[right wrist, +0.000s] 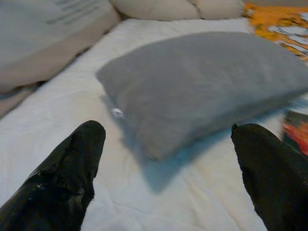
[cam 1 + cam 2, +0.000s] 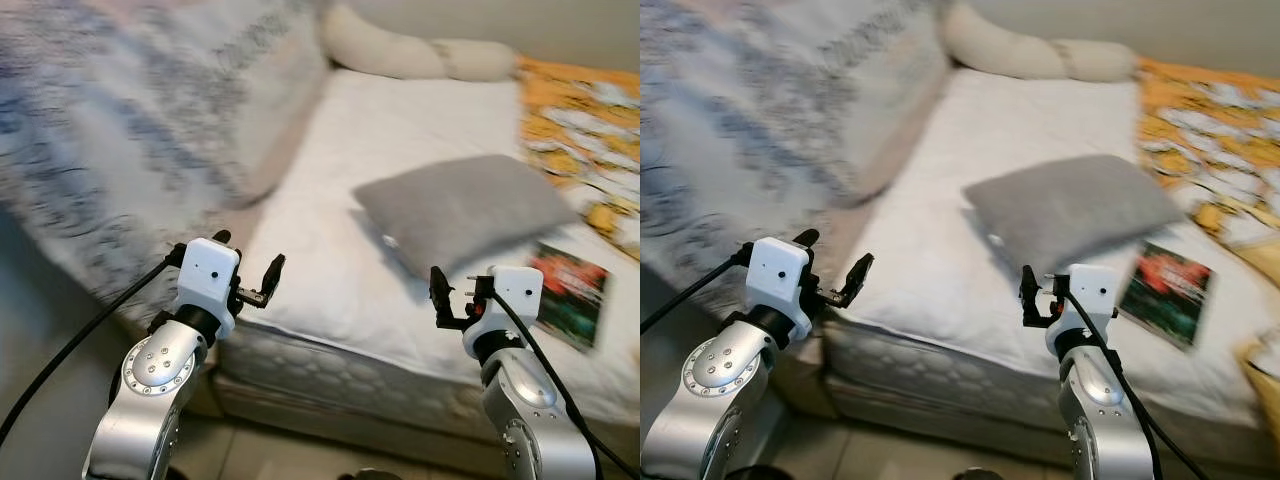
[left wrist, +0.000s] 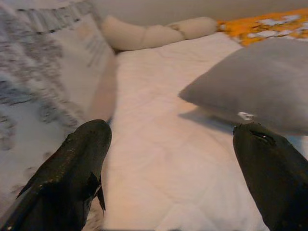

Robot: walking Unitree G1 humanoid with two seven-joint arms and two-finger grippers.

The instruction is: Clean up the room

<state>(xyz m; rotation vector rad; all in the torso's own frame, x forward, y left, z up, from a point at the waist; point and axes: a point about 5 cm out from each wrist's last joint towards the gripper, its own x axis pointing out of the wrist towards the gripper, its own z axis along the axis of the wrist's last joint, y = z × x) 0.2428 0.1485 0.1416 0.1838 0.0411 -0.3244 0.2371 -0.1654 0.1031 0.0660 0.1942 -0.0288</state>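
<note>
The grey pillow (image 2: 465, 212) lies flat mid-bed, long axis slanting toward the bed's far right corner, straight ahead of my right tool (image 2: 455, 291), which is nearer than my left tool (image 2: 250, 272); both have fingers apart, empty.

I have the bed (image 2: 330, 210) straight ahead, its near edge running across my view. A pillow (image 2: 460, 210) lies on the mattress right of centre, and a book (image 2: 568, 295) lies just beyond it to the right, near the front edge. A blanket (image 2: 590, 140) covers the far right of the bed. A heaped duvet (image 2: 130, 130) takes up the left side. A long bolster (image 2: 420, 55) lies across the head of the bed, behind the pillow. My left gripper (image 2: 250, 275) hangs before the bed's near left corner, my right gripper (image 2: 455, 295) before the front edge, just short of the pillow.
</note>
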